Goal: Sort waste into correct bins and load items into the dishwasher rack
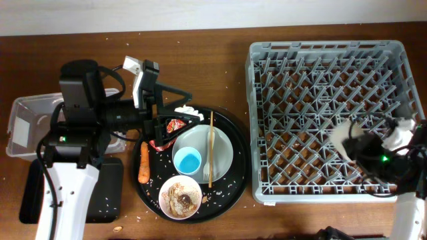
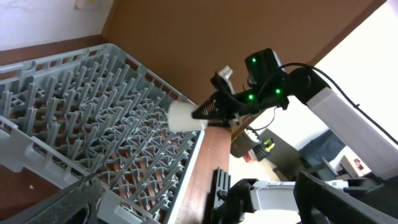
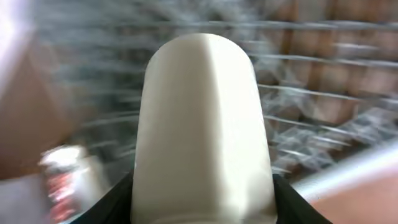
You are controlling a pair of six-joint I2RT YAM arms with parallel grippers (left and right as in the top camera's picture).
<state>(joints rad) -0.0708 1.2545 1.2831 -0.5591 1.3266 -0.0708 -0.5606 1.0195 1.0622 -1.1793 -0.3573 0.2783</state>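
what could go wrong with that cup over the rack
1. The right gripper holds the cream cup tilted above the dishwasher rack. Released like this, it could land crooked on the pegs and roll.
2. The left gripper is open close over the red wrapper on the round tray. A sloppy grab might nudge the chopsticks lying nearby.

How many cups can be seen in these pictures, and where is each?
2. The cream cup is held by the right gripper above the dishwasher rack. The light blue cup stands on the white plate in the round black tray. No other cup shows.
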